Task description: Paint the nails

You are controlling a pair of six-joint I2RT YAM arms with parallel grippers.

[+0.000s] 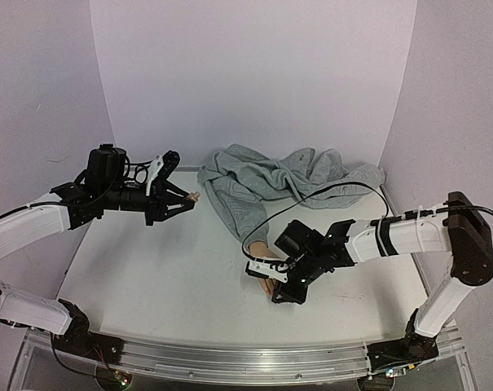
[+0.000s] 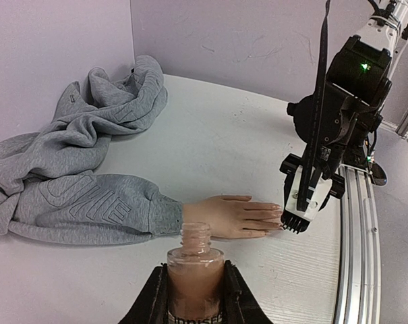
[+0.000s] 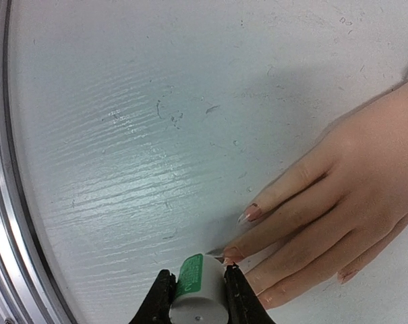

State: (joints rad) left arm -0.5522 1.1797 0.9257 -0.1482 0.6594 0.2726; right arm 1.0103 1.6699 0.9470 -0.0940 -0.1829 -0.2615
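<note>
Lying on the table (image 3: 123,101), the nails (image 3: 249,214) of the mannequin hand (image 3: 352,175) are met by a brush cap (image 3: 190,275) pinched in the right gripper (image 3: 198,287); an open bottle (image 2: 195,246) is clamped in the left gripper (image 2: 195,282).

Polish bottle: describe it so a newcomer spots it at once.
Find the crumpled grey sweatshirt at the back of the white table; just left of it is the left arm's black gripper. Clamped in it is a small clear glass bottle of pinkish-beige liquid, its neck uncapped, the only bottle there.
</note>
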